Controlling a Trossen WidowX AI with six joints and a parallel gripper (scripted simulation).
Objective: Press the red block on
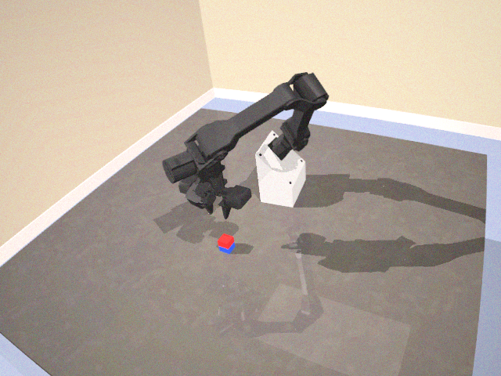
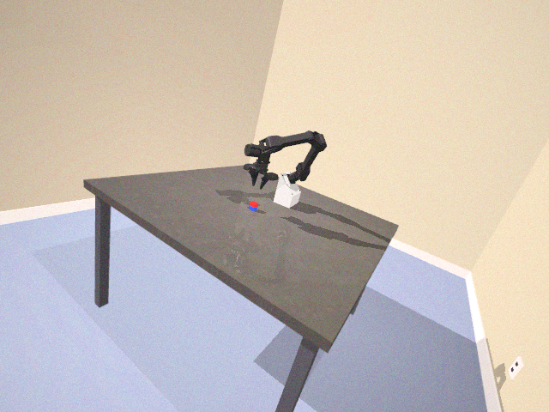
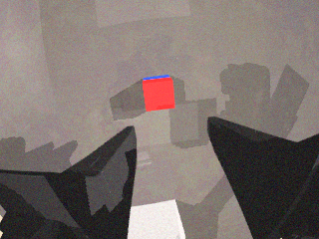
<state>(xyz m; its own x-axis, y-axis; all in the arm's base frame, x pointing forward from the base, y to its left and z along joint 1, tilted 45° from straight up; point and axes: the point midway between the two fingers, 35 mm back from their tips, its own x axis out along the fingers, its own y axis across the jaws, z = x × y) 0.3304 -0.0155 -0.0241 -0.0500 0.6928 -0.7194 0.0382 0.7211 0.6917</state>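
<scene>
The red block (image 1: 225,240) (image 2: 253,204) (image 3: 159,94) sits squarely on top of the blue block (image 1: 226,249) (image 2: 253,209), which stands on the table. In the wrist view only a thin strip of the blue block (image 3: 157,78) shows past the red block's far edge. No gap shows between the two blocks, but the views are too coarse to tell how tightly they are joined. My gripper (image 1: 218,215) (image 2: 257,187) (image 3: 171,123) is open and empty, raised above the stack, with its fingers clear of both blocks.
The arm's white base (image 1: 279,184) (image 2: 286,196) (image 3: 156,220) stands on the dark table (image 1: 121,299) (image 2: 177,217) behind and to the right of the stack in the top and exterior views. Shadows and faint reflections of the arm lie across the table top.
</scene>
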